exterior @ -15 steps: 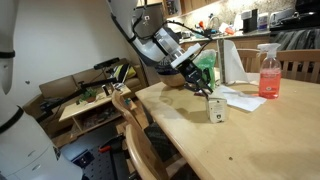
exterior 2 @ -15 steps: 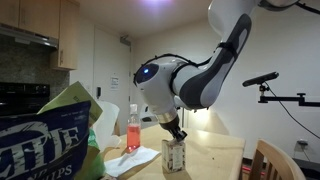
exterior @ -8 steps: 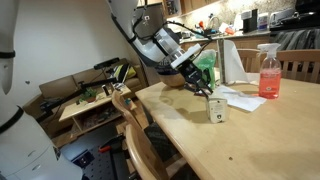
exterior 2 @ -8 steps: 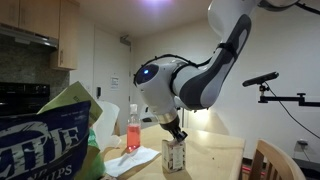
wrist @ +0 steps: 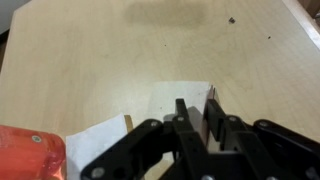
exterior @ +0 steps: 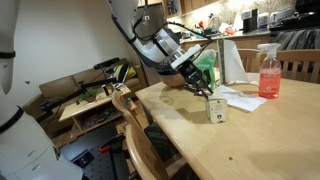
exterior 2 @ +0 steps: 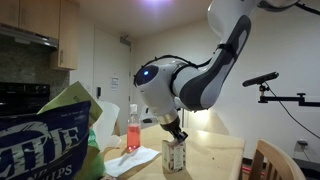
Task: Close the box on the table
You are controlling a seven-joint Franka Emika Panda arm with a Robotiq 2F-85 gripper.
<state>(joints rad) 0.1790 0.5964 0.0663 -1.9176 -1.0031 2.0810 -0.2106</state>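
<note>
wrist view: the black two-fingered gripper (wrist: 197, 101) comes in from the bottom edge, its fingers close together with only a narrow gap, right at the top of the small cream-white cardboard box (wrist: 168, 100); whether they pinch a flap i cannot tell. the box stands upright on the large light-brown wooden table (wrist: 110, 50), with flat white paper sheets (wrist: 100, 140) just beside it and the pink spray bottle (wrist: 28, 158) at the lower left corner of the view. in an exterior view, a wooden chair (exterior: 135, 128) sits nearest, at the table's rounded edge; the box (exterior: 216, 111) stands a little in from that edge under the gripper (exterior: 209, 96), and the bottle (exterior: 269, 72) is farther back. in an exterior view, a crinkled blue and green snack bag (exterior 2: 50, 140) fills the near corner, and the box (exterior 2: 176, 156) stands beyond it.
</note>
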